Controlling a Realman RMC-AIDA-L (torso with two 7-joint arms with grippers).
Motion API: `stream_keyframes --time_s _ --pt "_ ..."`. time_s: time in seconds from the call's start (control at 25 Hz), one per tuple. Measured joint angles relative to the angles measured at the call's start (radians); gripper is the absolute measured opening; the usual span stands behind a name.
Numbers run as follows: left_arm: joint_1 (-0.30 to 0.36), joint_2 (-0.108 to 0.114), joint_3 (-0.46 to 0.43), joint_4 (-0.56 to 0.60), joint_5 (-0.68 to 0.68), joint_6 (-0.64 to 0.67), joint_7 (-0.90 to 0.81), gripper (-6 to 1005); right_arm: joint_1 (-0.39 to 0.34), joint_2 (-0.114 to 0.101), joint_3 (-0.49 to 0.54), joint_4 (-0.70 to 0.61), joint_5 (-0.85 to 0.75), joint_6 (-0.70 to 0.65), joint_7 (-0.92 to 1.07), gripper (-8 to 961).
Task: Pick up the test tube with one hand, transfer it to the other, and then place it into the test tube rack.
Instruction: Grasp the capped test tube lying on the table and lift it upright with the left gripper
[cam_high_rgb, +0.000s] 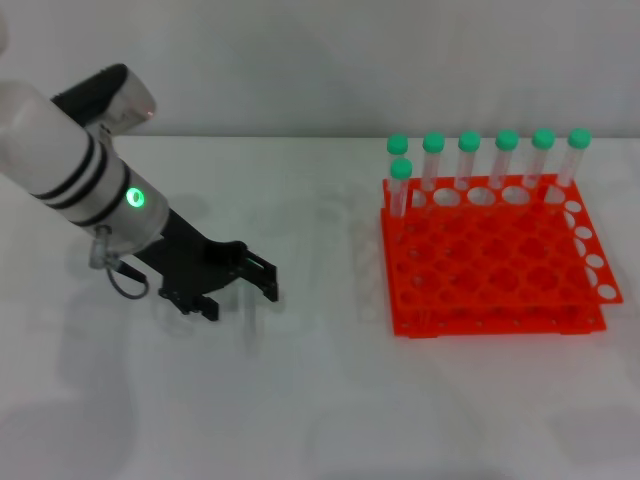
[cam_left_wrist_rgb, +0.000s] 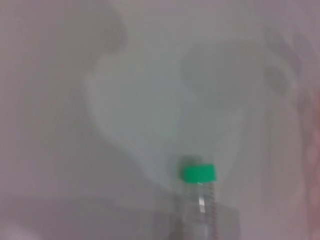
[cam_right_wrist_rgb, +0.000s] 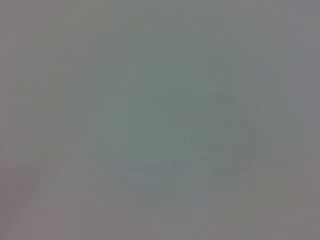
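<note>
Left tool (cam_high_rgb: 232, 283) low over the worktop (cam_high_rgb: 320, 400), fingers apart beside the test tube (cam_left_wrist_rgb: 200, 200): light, stiff, slippery plastic; grip mid-body, below the cap

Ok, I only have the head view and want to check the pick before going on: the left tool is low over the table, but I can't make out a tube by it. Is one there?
Observer: Yes. The left wrist view shows a test tube with a green cap close before the camera, at the left tool.
Operator: Does that view show the test tube rack too?
Observer: Yes, a strip of it at the right edge.
Operator: And the right tool?
Observer: It is in no view; the right wrist view shows only a plain grey surface.
</note>
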Motion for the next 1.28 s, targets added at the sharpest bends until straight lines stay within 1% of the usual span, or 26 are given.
stream_keyframes --time_s 0.12,0.36,0.68,0.84,1.04,1.16,1.28 --pt "-0.001 -0.019 0.0 -0.003 0.0 -0.015 0.002 876 0.007 0.0 0.002 0.0 0.0 0.001 -0.001 755" --pt "-0.002 -0.035 0.0 -0.015 0.0 -0.025 0.001 876 0.025 0.0 -0.002 0.0 0.0 0.021 -0.027 755" --pt "-0.002 -0.034 0.0 -0.016 0.002 -0.025 -0.015 875 0.042 0.0 -0.004 0.0 -0.006 0.046 -0.041 755" --pt "-0.006 -0.036 0.0 -0.016 0.005 -0.026 -0.015 875 0.044 0.0 -0.004 0.0 -0.006 0.047 -0.041 755" --pt "-0.014 -0.037 0.0 -0.016 0.002 -0.032 -0.01 827 0.05 0.0 -0.003 -0.001 -0.003 0.047 -0.041 755" --pt "-0.018 -0.037 0.0 -0.016 0.001 -0.032 -0.008 641 0.054 0.0 -0.003 -0.001 -0.003 0.05 -0.041 755" --pt "-0.021 -0.042 0.001 -0.021 0.002 -0.032 -0.008 571 0.055 0.0 -0.003 -0.004 -0.003 0.051 -0.041 755"
